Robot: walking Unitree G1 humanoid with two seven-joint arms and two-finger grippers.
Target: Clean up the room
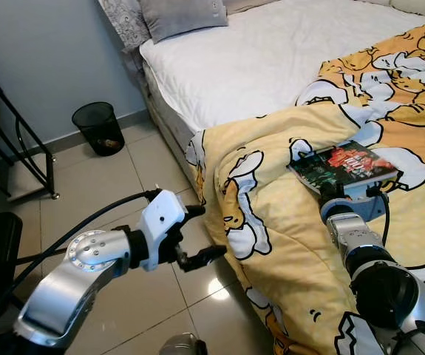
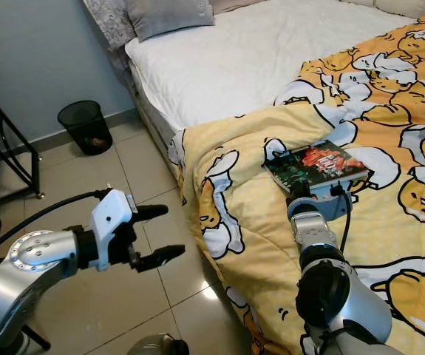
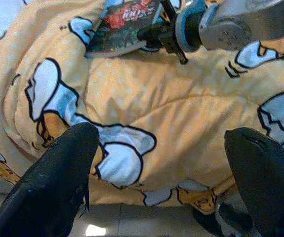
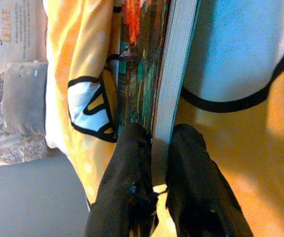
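A book (image 1: 344, 164) with a dark red and green cover lies on the yellow cartoon-print blanket (image 1: 271, 222) near the bed's edge. My right gripper (image 4: 154, 148) reaches onto the bed and is shut on the book's near edge, one finger over the cover and one under the pages (image 4: 176, 74). My left gripper (image 1: 197, 233) is held over the tiled floor beside the bed, fingers apart and empty. In the left wrist view its fingertips (image 3: 67, 163) frame the blanket, with the book (image 3: 124, 24) and my right gripper (image 3: 156, 34) beyond.
A black mesh wastebasket (image 1: 98, 127) stands against the blue wall at the bed's head end. A dark metal rack (image 1: 12, 140) is at the left. Grey pillows (image 1: 175, 16) lie on the white mattress (image 1: 256, 59). Glossy floor tiles (image 1: 109, 185) run between me and the bed.
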